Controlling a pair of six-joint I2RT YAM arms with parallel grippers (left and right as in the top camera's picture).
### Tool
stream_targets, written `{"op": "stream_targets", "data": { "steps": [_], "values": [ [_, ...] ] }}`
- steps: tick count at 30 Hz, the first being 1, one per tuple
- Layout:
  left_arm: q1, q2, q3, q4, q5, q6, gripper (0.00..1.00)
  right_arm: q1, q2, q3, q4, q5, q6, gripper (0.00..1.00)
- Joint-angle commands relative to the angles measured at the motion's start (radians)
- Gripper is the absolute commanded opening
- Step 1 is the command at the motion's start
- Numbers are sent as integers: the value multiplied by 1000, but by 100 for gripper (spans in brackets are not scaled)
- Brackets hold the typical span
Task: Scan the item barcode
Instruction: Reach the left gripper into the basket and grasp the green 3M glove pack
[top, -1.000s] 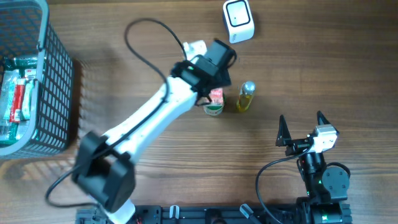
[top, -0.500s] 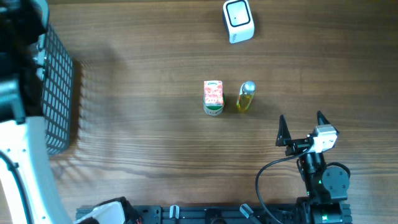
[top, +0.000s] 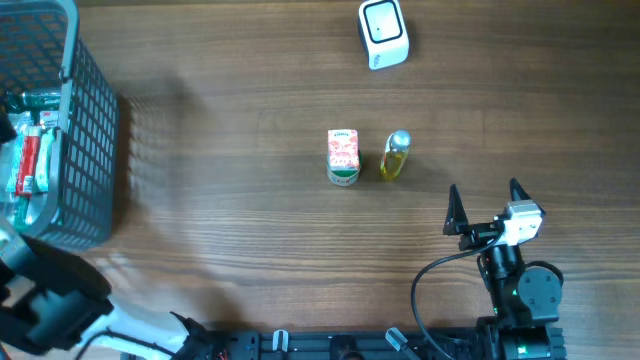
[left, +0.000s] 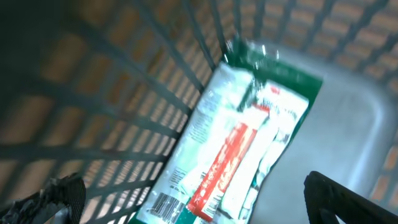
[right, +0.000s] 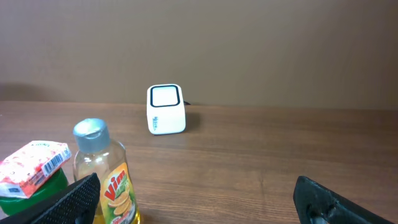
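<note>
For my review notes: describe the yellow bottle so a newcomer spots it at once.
At the centre of the wooden table three items sit together, one stacked on another. The bottle is the right one: yellow with a grey cap, beside a pink box on a green-lidded tub.

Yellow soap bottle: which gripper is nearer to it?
Right. The right gripper is close to the yellow soap bottle, on its robot side; the left gripper is far off, at the grey basket.

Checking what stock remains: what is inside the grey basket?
Flat green and white packets lie on the basket floor, one red-striped, a barcode showing at one end. Anything beneath them is covered.
</note>
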Motion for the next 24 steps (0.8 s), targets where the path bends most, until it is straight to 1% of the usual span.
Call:
{"op": "stream_targets", "data": {
  "steps": [1, 3, 7, 11, 16, 19, 20, 22, 23, 24],
  "values": [
    [3, 105, 3, -25, 64, 178, 100, -4, -2, -1, 2, -5, -12, 100],
    [3, 156, 3, -50, 96, 259, 100, -4, -2, -1, 2, -5, -12, 100],
    [3, 244, 3, -81, 100, 382, 100, -4, -2, -1, 2, -5, -11, 100],
    [3, 304, 3, -74, 97, 410, 100, -4, -2, -1, 2, -5, -12, 100],
    [3, 353, 3, -47, 95, 410, 100, -4, -2, -1, 2, -5, -12, 100],
    [3, 382, 3, -45, 61, 410, 100, -4, -2, -1, 2, -5, -12, 100],
    [3, 387, 3, -40, 40, 410, 97, -4, -2, -1, 2, -5, -12, 100],
    [3, 392, 3, -31, 21, 410, 86, -4, -2, -1, 2, -5, -11, 100],
    [3, 393, 3, -27, 18, 410, 75, -4, -2, -1, 2, -5, -11, 100],
    [3, 393, 3, -27, 18, 410, 71, -4, -2, -1, 2, -5, -11, 100]
  ]
}}
